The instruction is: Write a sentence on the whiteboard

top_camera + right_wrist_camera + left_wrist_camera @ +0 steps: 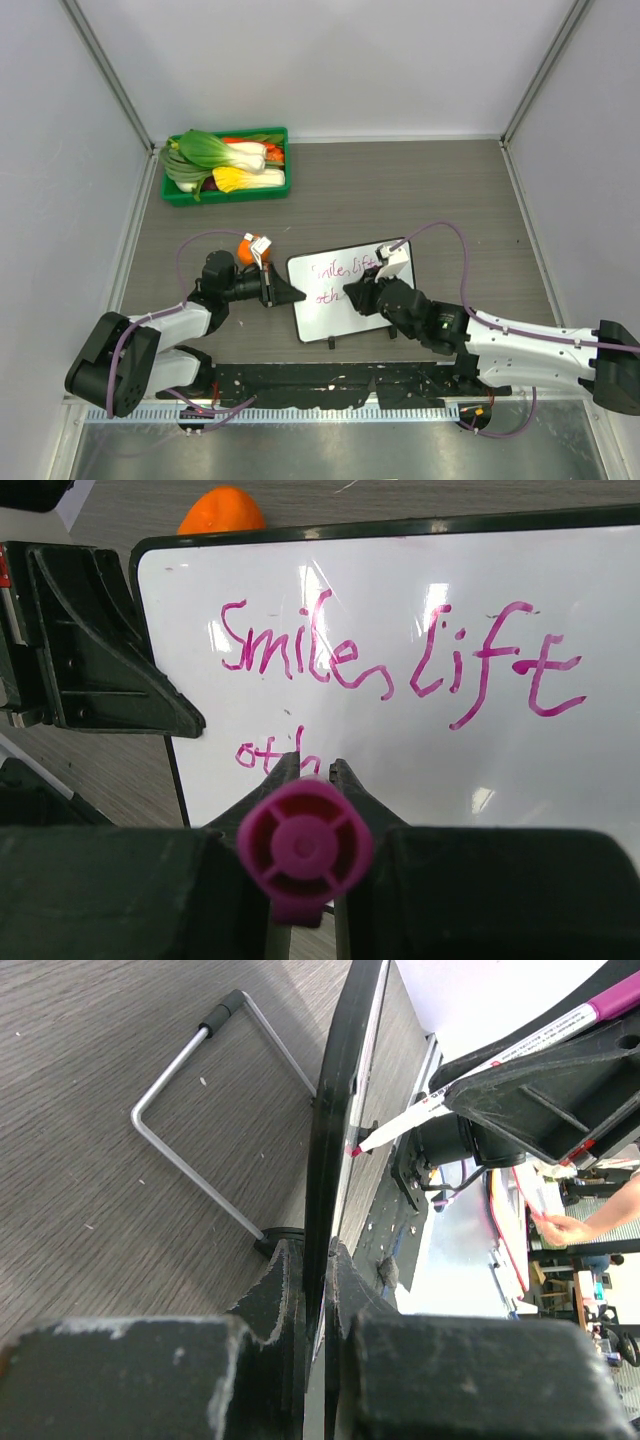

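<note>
Your left gripper (290, 292) is clamped on the whiteboard's (325, 315) 9 o'clock edge, at the table's 6 o'clock. Your right gripper (352, 293) grips a magenta marker (305, 850), its tip at the sentence (383, 685).

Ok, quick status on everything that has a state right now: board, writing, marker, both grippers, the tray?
whiteboard, propped on its wire stand, left edge clamped.
sentence, unfinished: "Smiles lift" done, second line at "oth".
marker, uncapped, tip at the board.
left gripper, shut on the whiteboard's edge.
right gripper, shut on the marker.
green tray, filled with vegetables.
</note>
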Robot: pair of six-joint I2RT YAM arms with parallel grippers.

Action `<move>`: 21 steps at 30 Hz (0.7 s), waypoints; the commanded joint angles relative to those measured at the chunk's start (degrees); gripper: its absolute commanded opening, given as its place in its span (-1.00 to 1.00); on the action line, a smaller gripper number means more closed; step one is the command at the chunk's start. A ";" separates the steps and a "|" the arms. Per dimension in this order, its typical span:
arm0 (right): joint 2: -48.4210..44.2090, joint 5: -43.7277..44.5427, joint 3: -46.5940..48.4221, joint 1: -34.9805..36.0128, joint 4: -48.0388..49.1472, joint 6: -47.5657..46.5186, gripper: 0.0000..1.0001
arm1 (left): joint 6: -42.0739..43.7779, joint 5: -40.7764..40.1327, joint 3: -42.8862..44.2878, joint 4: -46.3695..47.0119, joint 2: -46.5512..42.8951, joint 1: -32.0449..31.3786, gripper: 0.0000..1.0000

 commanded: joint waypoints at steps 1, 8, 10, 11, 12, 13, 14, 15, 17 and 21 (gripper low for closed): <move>-0.61 0.21 -1.62 -0.23 -2.04 1.19 -0.99 | 4.78 -7.08 -0.47 -2.94 -0.02 0.20 -1.00; -2.28 0.82 -0.92 -0.23 -2.04 0.84 -0.99 | 4.78 -7.09 -0.47 -2.94 0.07 0.38 -1.00; -3.07 0.82 -0.22 -0.23 -1.96 0.32 -0.99 | 4.78 -6.91 -0.38 -2.94 0.07 0.29 -1.00; -3.59 0.82 0.04 -0.23 -1.69 0.05 -0.99 | 4.78 -6.91 -0.38 -2.85 0.16 0.38 -1.00; -4.47 0.56 0.22 -0.23 -1.25 -0.21 -0.99 | 4.78 -7.00 -0.47 -2.76 0.16 0.29 -1.00; -4.91 0.47 0.57 -0.23 -1.16 -0.30 -0.99 | 4.78 -7.08 -0.47 -2.76 0.25 0.29 -1.00; -5.61 0.56 0.75 -0.23 -0.99 -0.48 -0.99 | 4.78 -7.09 -0.47 -2.76 0.33 0.20 -1.00; -6.06 0.73 1.10 -0.23 -0.99 -0.65 -0.99 | 4.78 -7.09 -0.38 -2.85 0.33 0.29 -1.00; -6.32 1.43 1.45 -0.23 -0.90 -1.44 -0.99 | 4.78 -6.82 -0.29 -2.85 0.42 0.29 -1.00; -4.92 2.05 2.15 -0.32 -0.90 -2.32 -0.99 | 4.69 -7.00 -0.38 -2.59 0.51 0.21 -1.00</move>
